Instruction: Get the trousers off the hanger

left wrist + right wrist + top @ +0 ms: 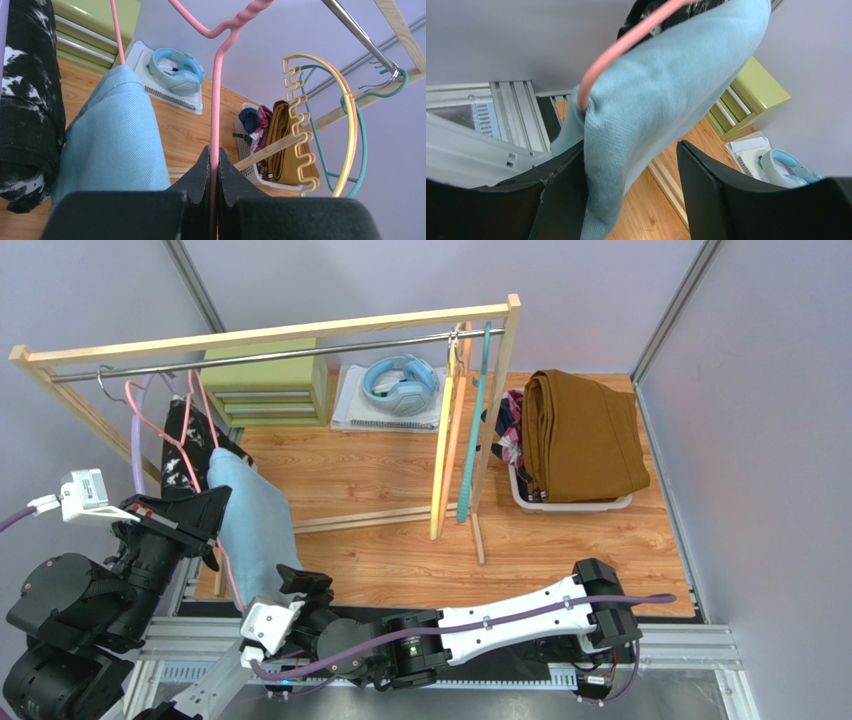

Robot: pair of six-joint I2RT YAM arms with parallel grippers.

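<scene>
left gripper pinches pink hanger; right gripper straddles light blue trousers, seemingly unclamped. black speckled pair still hung; mustard pair in basket.

No text, label, brand, number or sign can be read in any of the views. The notebook under the headphones is too small and blurred to tell whether anything is written on it.
</scene>
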